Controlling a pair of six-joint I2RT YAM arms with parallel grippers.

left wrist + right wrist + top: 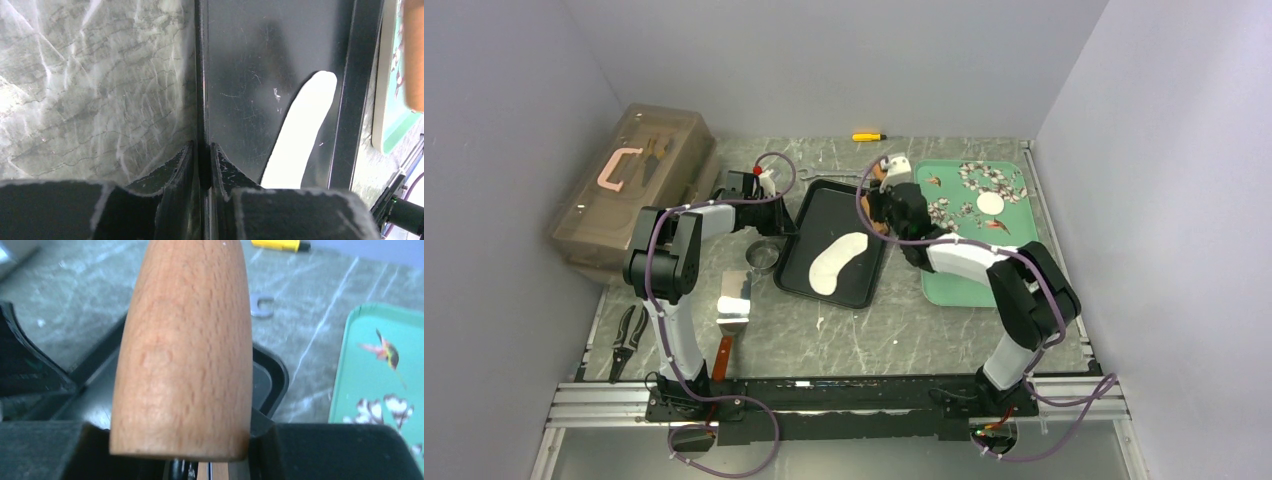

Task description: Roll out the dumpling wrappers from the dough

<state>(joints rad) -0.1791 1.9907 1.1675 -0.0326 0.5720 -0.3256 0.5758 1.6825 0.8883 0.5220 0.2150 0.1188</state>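
On the table (924, 330), a black tray (809, 215) sits at centre, with a green tray (954, 285) just beside it on the right. Across the black tray's floor lies the dough (834, 262), a long, bent, flat white sheet. It looks soft, light and probably tacky (a pinch would likely stretch or tear it), so I judge it best pressed from above with the roller (185, 350), not gripped. That roller, stiff smooth wood, is clamped in the right gripper (886, 195) near the black tray's far right corner. The left gripper (200, 150) straddles the black tray's left rim, fingers close together; whether they pinch it I cannot tell. One round wrapper (990, 203) rests on the green tray. It is thin and surely floppy, so it would want lifting by its edge.
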